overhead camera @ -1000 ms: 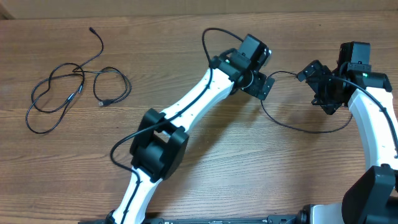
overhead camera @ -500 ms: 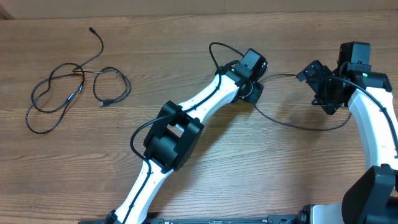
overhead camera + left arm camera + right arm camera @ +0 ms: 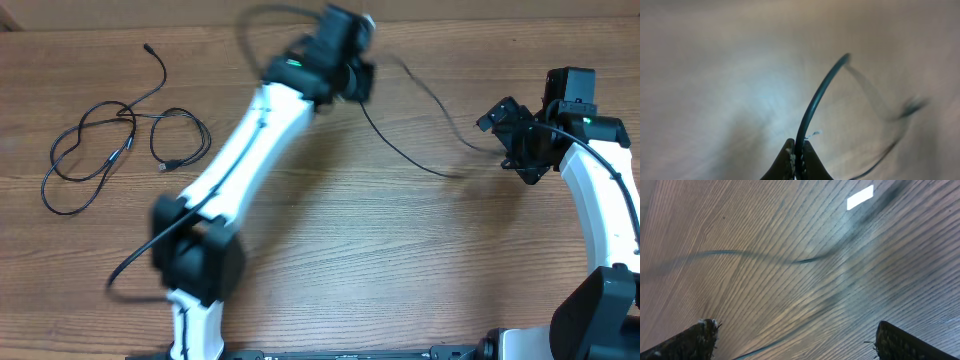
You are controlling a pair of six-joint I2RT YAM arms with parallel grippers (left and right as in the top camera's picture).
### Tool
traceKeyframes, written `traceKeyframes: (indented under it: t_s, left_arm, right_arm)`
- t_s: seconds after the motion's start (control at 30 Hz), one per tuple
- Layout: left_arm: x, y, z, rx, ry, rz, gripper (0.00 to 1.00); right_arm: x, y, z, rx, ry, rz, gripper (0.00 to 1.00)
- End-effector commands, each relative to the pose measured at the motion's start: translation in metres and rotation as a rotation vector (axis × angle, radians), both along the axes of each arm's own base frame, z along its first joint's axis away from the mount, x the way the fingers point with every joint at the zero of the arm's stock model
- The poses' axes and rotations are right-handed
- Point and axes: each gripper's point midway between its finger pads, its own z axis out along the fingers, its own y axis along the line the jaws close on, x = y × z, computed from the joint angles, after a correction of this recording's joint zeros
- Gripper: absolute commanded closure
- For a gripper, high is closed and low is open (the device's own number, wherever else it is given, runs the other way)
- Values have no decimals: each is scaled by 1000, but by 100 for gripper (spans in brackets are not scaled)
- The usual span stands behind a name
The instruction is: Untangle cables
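A loose tangle of thin black cables (image 3: 120, 140) lies at the table's left, one plug end reaching toward the far edge. A separate black cable (image 3: 400, 140) trails across the middle. My left gripper (image 3: 352, 78), blurred near the far edge, is shut on that cable. The left wrist view shows its fingertips (image 3: 798, 159) pinching the cable (image 3: 815, 100), which arcs up and away. My right gripper (image 3: 508, 142) hovers at the right, open and empty. In the right wrist view its jaws (image 3: 800, 340) stand wide, and the blurred cable (image 3: 740, 254) runs over the wood beyond them.
Bare wooden tabletop (image 3: 400, 260) fills the middle and front. The left arm's white links (image 3: 235, 150) stretch diagonally from the front edge to the far middle. The right arm's white link (image 3: 600, 200) stands along the right edge.
The left gripper shut on the cable, then swung fast toward the far edge, dragging the cable along. The right arm stayed put.
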Motion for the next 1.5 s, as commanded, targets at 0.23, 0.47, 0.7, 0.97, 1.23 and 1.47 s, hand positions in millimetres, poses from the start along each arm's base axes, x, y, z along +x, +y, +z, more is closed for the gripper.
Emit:
traceKeyframes:
  t_s: [0.23, 0.47, 0.7, 0.97, 1.23, 1.47]
  left_arm:
    - [51, 163, 114, 123, -358, 541, 96]
    - [42, 266, 89, 246, -244, 781, 96]
    - [10, 365, 62, 274, -81, 1029, 96]
    - [-43, 451, 38, 242, 93, 1284, 96]
    - [-50, 437, 15, 11, 259, 1151, 67]
    - [-50, 416, 11, -16, 303, 1046, 0]
  right_arm:
    - [1, -4, 1, -9, -4, -11, 0]
    - [1, -4, 1, -9, -5, -11, 0]
    - [1, -4, 1, -9, -4, -11, 0]
    - [1, -4, 1, -9, -4, -11, 0]
    - [1, -4, 1, -9, -4, -11, 0]
    - [1, -4, 1, -9, -4, -11, 0]
